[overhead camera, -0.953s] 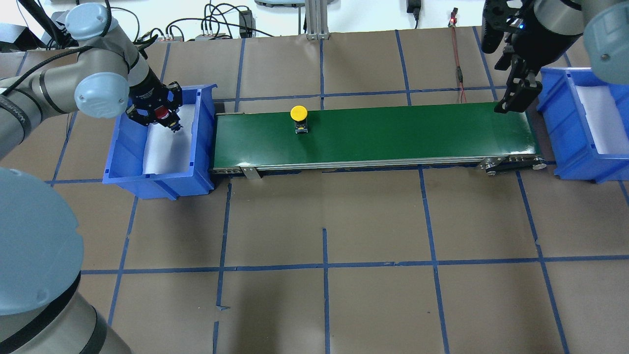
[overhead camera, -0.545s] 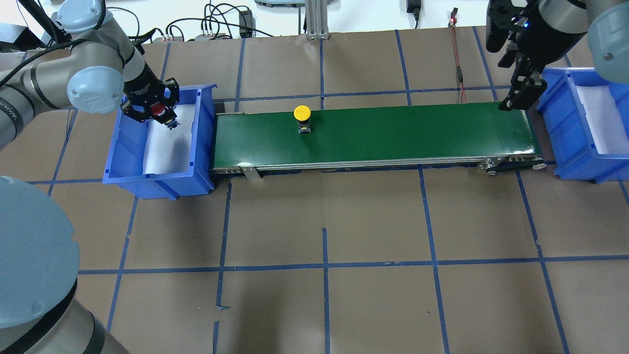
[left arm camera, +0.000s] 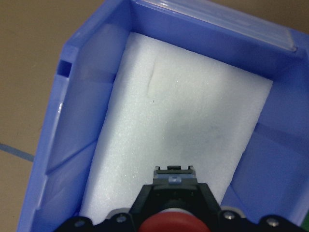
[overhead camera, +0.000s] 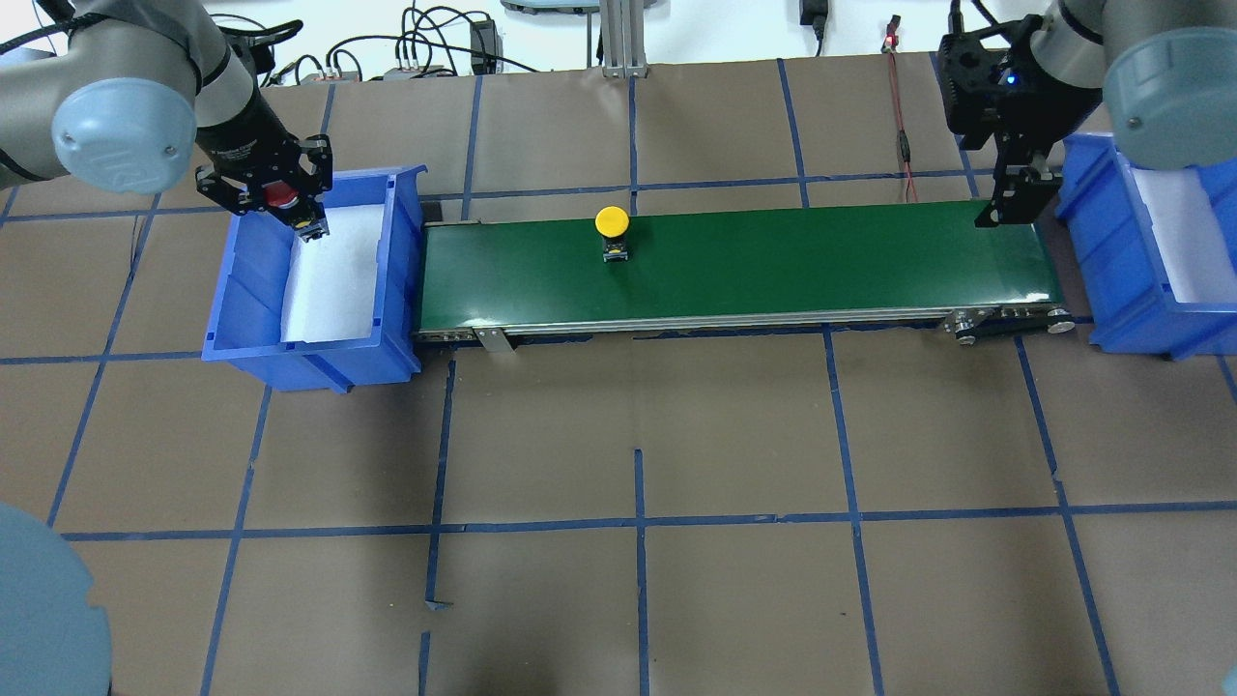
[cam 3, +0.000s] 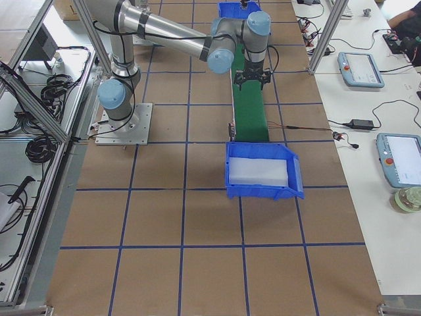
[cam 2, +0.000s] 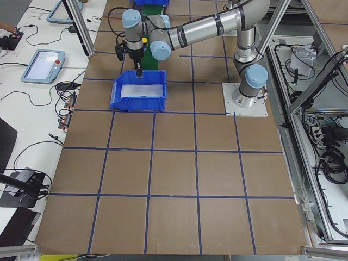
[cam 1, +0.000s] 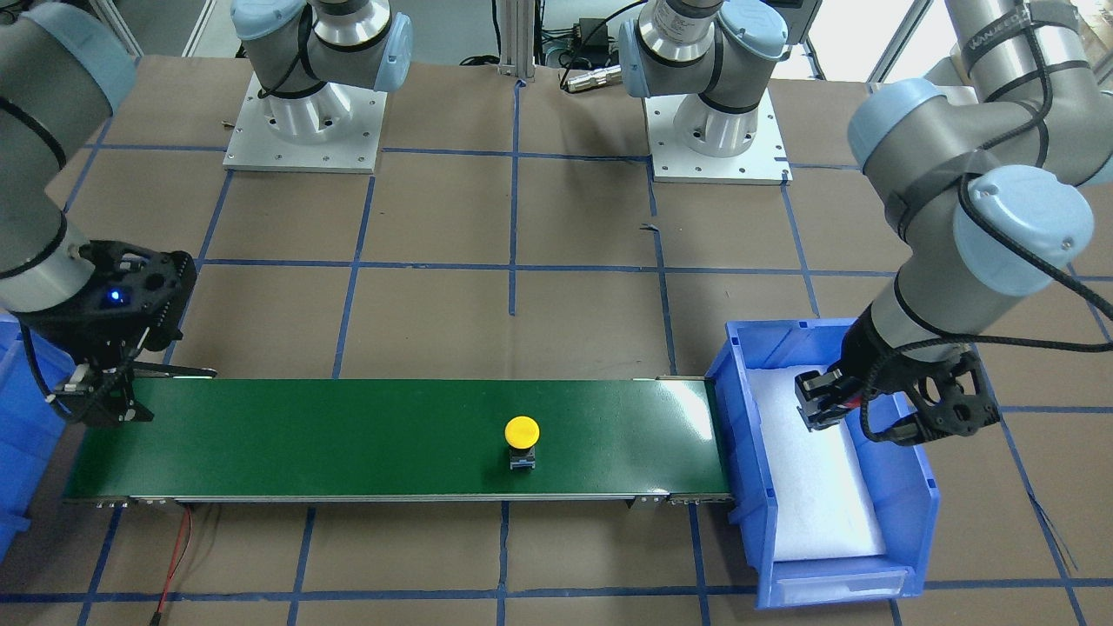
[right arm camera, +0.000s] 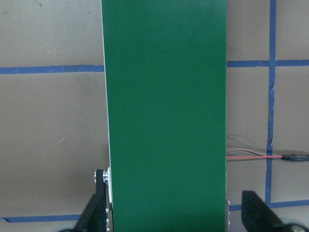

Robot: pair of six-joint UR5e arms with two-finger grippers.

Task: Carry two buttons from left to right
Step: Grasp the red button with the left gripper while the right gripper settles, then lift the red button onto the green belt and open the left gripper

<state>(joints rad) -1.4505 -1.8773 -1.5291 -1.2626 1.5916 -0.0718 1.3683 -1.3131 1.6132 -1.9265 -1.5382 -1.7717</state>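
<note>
Left fingers (left arm camera: 145, 205) clamped on red button (overhead camera: 281, 196), now higher and further back over the left bin (overhead camera: 396, 290) than a second ago. Pick looks done; belt drop is next. Its long axis runs along the fingers: cap toward the wrist, switch body poking past the tips, tilted down. Yellow button (overhead camera: 612, 232) has ridden rightward on the belt (overhead camera: 773, 261), still in its left half. It stands upright, cap up, axis vertical. Right fingers (right arm camera: 258, 212) apart, shifted slightly, hovering over the belt's right end beside the right bin (overhead camera: 1087, 222), likely waiting to catch it.
</note>
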